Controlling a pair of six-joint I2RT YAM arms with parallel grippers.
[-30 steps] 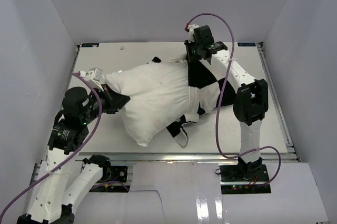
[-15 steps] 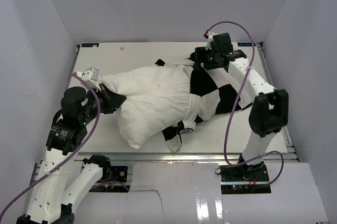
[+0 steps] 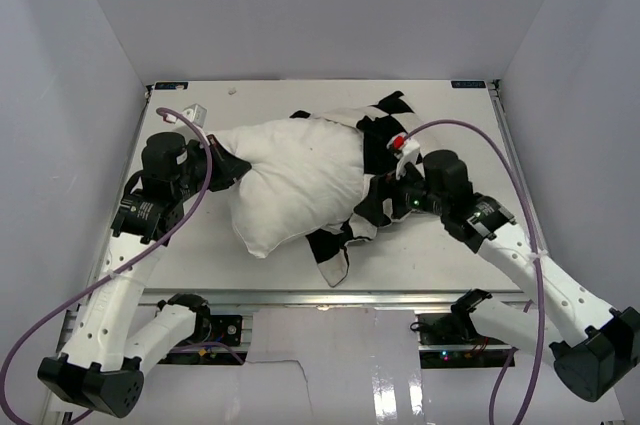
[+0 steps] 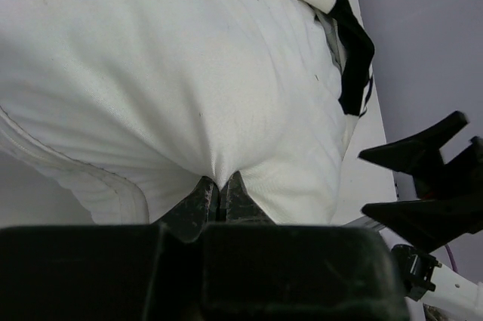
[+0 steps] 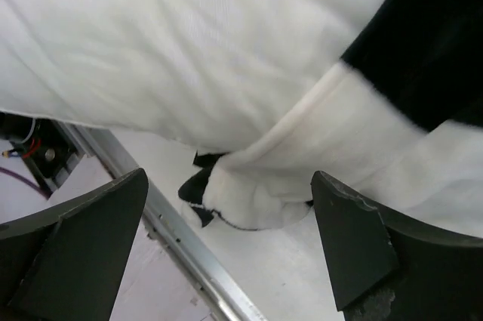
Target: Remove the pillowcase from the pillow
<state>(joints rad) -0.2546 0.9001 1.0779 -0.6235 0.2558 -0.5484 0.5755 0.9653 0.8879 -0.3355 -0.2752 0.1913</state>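
Note:
The plump off-white pillow [image 3: 295, 173] lies across the middle of the table, its left two-thirds bare. The black-and-white checked pillowcase [image 3: 388, 123] is bunched over its right end, with a loose flap [image 3: 333, 248] trailing toward the near edge. My left gripper [image 3: 226, 167] is shut on a pinch of fabric at the pillow's left end; the left wrist view shows the jaw tips [image 4: 219, 189] closed on white cloth [image 4: 189, 72]. My right gripper [image 3: 386, 207] stands open at the pillow's near right side. Its fingers [image 5: 370, 249] straddle the pillowcase's fleecy white hem [image 5: 260, 196] without touching it.
An aluminium rail [image 3: 350, 295] [image 5: 177, 242] runs along the table's near edge, just below the loose flap. White enclosure walls [image 3: 90, 65] stand on three sides. Purple cables [image 3: 470, 127] loop off both wrists. Bare tabletop [image 3: 470, 105] shows at the right.
My right gripper has let go of the pillowcase at the far edge, opened wide and swung down to the near right side. The left gripper carried the pillow's left end farther back.

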